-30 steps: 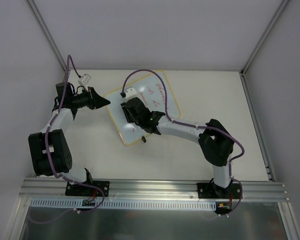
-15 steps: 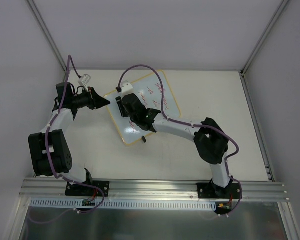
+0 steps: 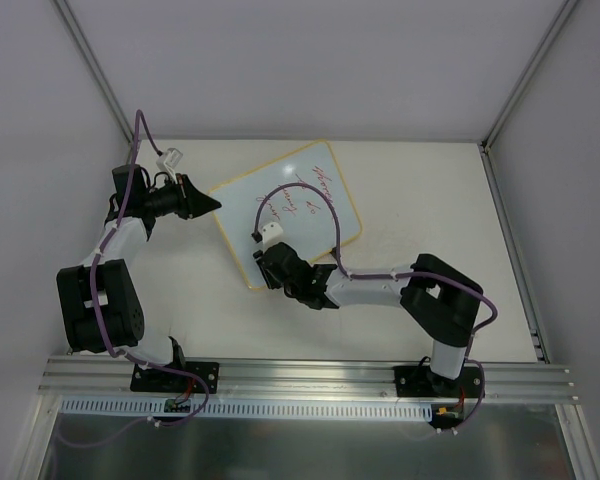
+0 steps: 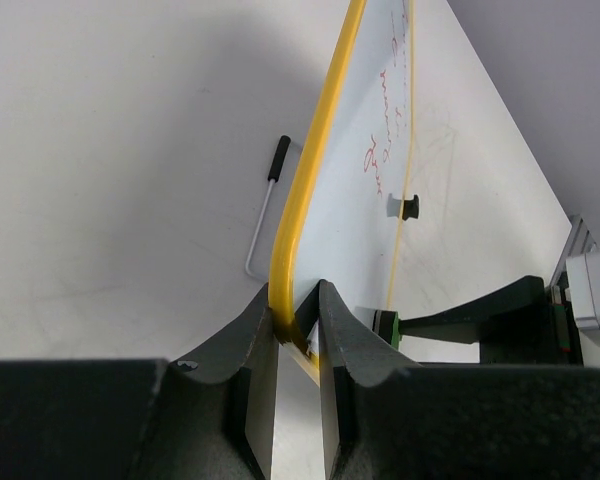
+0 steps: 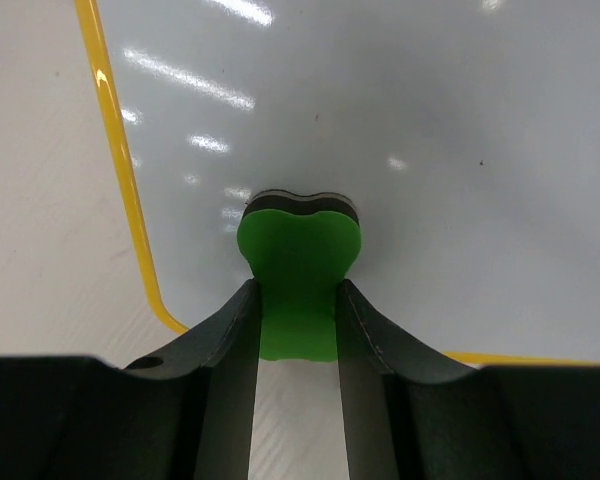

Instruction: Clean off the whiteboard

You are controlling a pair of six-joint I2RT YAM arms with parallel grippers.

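Eraser point(image 5: 300, 240) drawn back to the whiteboard's point(image 3: 300, 205) near corner.
The whiteboard lies askew on the desk point(image 3: 420, 190), its left corner pinched by the left end effector point(image 4: 298, 305). The right end effector point(image 5: 298, 292), clenched on the green eraser, has been moved from mid-board, where it was half a second ago, to the near corner. Red writing is seen on the far half only.

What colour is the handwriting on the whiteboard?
Red handwriting on the whiteboard; it shows best in the left wrist view.

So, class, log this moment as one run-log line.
left hand clamps whiteboard frame | right hand holds eraser on near corner | red writing uncleared at far end
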